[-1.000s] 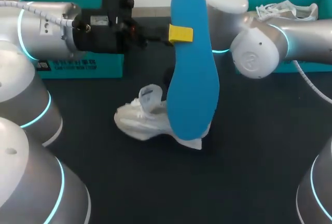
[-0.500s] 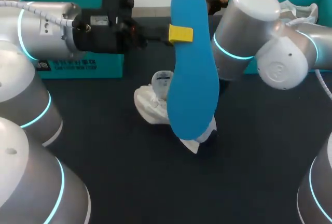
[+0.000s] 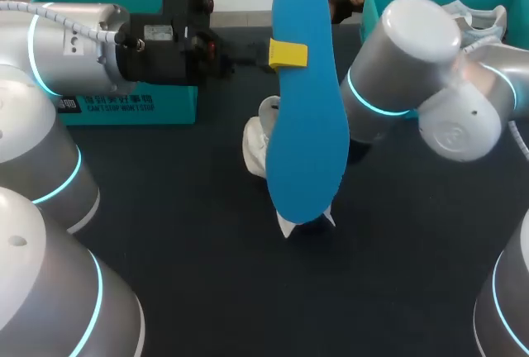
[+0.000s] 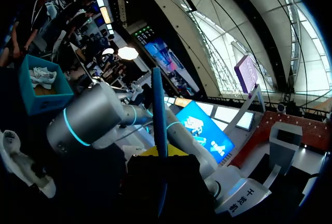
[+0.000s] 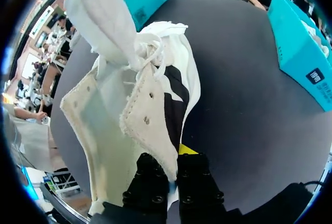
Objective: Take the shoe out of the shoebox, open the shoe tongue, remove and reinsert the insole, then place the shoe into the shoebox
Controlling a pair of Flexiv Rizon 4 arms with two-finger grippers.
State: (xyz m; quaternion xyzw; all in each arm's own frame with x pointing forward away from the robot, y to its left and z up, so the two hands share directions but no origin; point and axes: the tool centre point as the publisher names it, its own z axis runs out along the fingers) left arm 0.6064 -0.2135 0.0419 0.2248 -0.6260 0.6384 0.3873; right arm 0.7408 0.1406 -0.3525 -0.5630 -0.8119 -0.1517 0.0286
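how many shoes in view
2. One shoe is held by the right end effector, behind the blue insole; the second shoe lies in the right teal box. The left box may hide more.

Upright insole [image 3: 307, 109] and shoe [image 3: 256, 146] mid-table; bare tabletop [image 3: 207, 274] nearer.

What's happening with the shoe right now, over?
Left end effector shut on blue insole, held upright. Right end effector shut on white shoe, at its edge. Insole hides most of shoe from above.
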